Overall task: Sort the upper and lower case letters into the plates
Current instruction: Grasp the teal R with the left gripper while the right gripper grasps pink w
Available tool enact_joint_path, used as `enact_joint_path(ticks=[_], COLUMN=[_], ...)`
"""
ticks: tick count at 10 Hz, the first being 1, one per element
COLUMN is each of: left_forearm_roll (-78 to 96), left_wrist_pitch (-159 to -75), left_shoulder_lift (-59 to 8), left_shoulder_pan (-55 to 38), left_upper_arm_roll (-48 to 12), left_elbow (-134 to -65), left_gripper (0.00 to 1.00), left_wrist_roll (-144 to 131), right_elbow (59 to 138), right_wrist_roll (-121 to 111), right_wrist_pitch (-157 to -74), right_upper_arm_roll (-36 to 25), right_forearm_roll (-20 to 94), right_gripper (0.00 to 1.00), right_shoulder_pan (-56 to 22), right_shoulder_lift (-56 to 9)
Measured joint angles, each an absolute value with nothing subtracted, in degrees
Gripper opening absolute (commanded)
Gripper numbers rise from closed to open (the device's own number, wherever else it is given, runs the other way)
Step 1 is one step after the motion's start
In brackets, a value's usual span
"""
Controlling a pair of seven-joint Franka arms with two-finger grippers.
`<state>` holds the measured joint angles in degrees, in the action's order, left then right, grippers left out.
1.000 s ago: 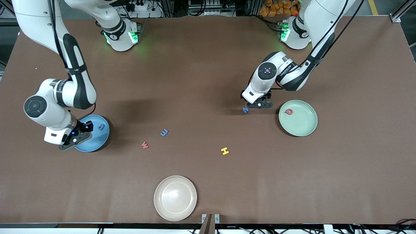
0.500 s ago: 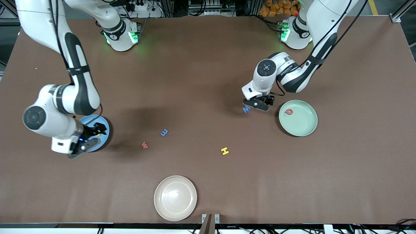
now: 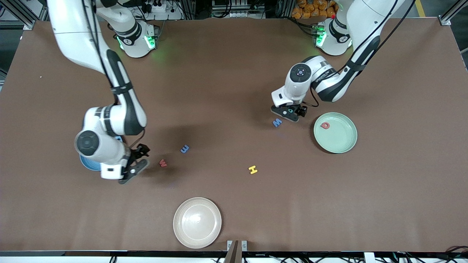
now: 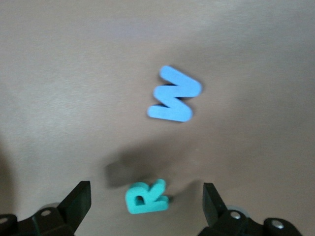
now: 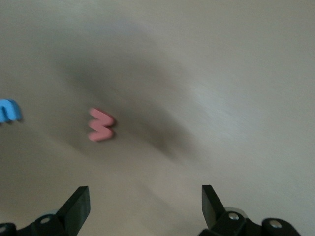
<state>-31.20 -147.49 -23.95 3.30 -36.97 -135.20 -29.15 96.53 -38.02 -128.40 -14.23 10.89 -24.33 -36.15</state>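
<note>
1. Judging by how things lie, the sorting is under way. One small red foam letter (image 3: 324,125) lies in the pale mint green round plate (image 3: 342,142), mid-height in the frame toward the left arm's end of the table.
2. The bright blue round plate (image 3: 89,166) sits at mid-height toward the right arm's end, mostly hidden under that arm, so I cannot tell what it holds.
3. Five letters are loose on the brown table:
   - a teal foam letter R (image 4: 146,197)
   - a blue foam zigzag letter (image 3: 277,122) just below it in the frame
   - a smaller blue foam m (image 3: 185,148)
   - a red foam w (image 3: 163,163)
   - a yellow foam H (image 3: 253,169), near the centre
4. There are three plates in all. The third, a cream-white round plate (image 3: 197,223), lies empty at bottom centre and is not one of the sorting plates.
5. The left gripper (image 3: 290,112) hangs low over the teal R with its fingers spread either side, pinching nothing.
6. The right gripper (image 5: 145,201) is also spread wide and empty, over bare table beside the red w.
7. Every loose letter has yet to reach a plate.
</note>
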Motion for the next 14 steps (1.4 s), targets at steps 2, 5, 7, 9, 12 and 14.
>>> enact_joint_path(ticks=[2, 5, 7, 9, 12, 14], left_forearm_roll=[-31.22, -31.23, -32.89, -34.86, -34.87, -34.87], left_wrist_pitch=[-148.86, -148.97, -148.98, -149.63, -150.27, -150.64], left_shoulder_lift=[-23.96, -24.00, -24.02, -24.05, -24.05, -24.06], left_shoulder_pan=[3.34, 3.44, 4.80, 7.50, 7.60, 7.51], left_upper_arm_roll=[-37.08, -37.04, -36.94, -36.99, -37.18, -37.23], left_elbow=[-135.52, -136.15, -137.21, -137.82, -137.98, -137.97], left_gripper=[0.78, 0.77, 0.77, 0.68, 0.68, 0.57], left_wrist_roll=[-29.15, -29.15, -29.18, -29.18, -29.34, -30.31], right_elbow=[96.54, 96.55, 96.53, 96.52, 96.52, 96.52], right_wrist_roll=[-37.46, -34.16, -32.55, -30.81, -30.30, -30.29], right_wrist_pitch=[-131.48, -135.97, -137.92, -138.64, -139.22, -139.23], right_upper_arm_roll=[-14.13, -14.03, -14.02, -13.99, -13.94, -13.94], right_forearm_roll=[10.94, 11.03, 11.04, 11.05, 11.05, 11.05], right_gripper=[1.00, 1.00, 1.00, 1.00, 1.00, 0.05], right_shoulder_pan=[-25.97, -27.38, -28.25, -28.59, -28.86, -28.87], right_shoulder_lift=[-37.48, -40.43, -41.50, -42.35, -42.96, -43.15])
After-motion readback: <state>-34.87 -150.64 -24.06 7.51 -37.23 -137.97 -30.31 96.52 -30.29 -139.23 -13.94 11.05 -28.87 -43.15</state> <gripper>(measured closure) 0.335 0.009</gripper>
